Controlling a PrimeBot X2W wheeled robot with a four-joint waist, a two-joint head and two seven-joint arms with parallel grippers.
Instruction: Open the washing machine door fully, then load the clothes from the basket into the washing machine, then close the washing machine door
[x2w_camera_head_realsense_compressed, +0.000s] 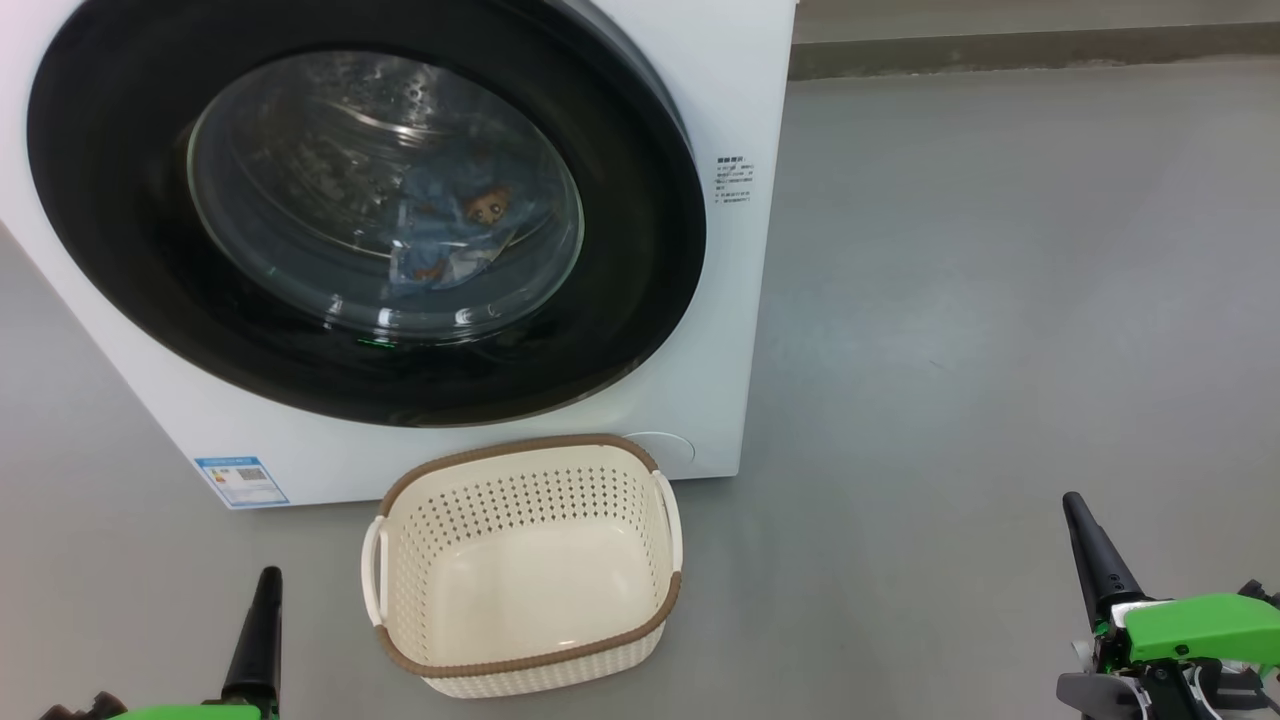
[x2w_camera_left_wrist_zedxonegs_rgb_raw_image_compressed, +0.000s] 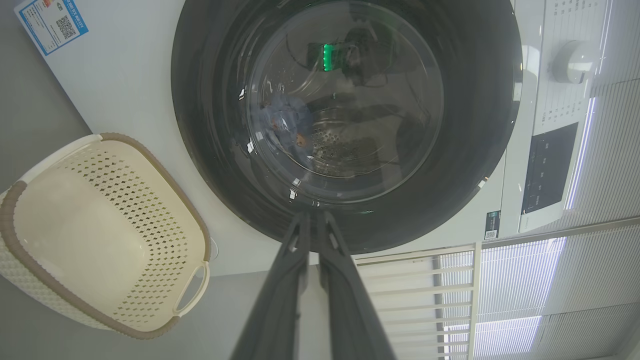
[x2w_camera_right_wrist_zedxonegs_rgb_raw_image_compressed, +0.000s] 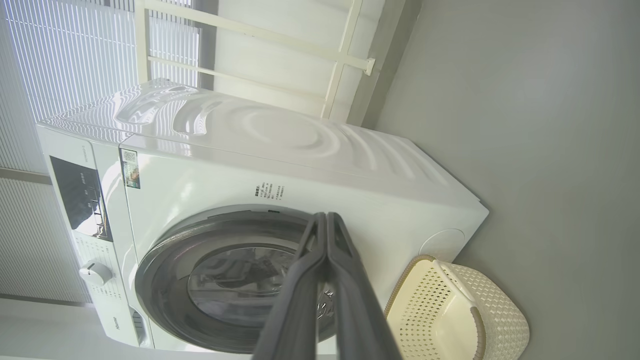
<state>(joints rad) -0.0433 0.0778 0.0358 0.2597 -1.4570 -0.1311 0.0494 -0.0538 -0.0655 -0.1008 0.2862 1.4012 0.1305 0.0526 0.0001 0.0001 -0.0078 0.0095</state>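
When viewed through the glass of the washing machine door (x2w_camera_head_realsense_compressed: 640, 230), shut flush on the washing machine (x2w_camera_head_realsense_compressed: 745, 330): clothes (x2w_camera_head_realsense_compressed: 450, 225) low in the drum (x2w_camera_head_realsense_compressed: 300, 200). Wide open floor (x2w_camera_head_realsense_compressed: 1000, 300) to the right, up to the far skirting (x2w_camera_head_realsense_compressed: 1000, 45). Just in front of the machine, below the door's black rim: basket (x2w_camera_head_realsense_compressed: 520, 447) on the floor. Near left, left gripper (x2w_camera_head_realsense_compressed: 268, 585); near right, right gripper (x2w_camera_head_realsense_compressed: 1075, 505); jaws of both pressed together on nothing, well apart from door and basket. Blue label (x2w_camera_head_realsense_compressed: 240, 482) at the machine's lower left corner and small print (x2w_camera_head_realsense_compressed: 733, 180) right of the door, both too small to read.
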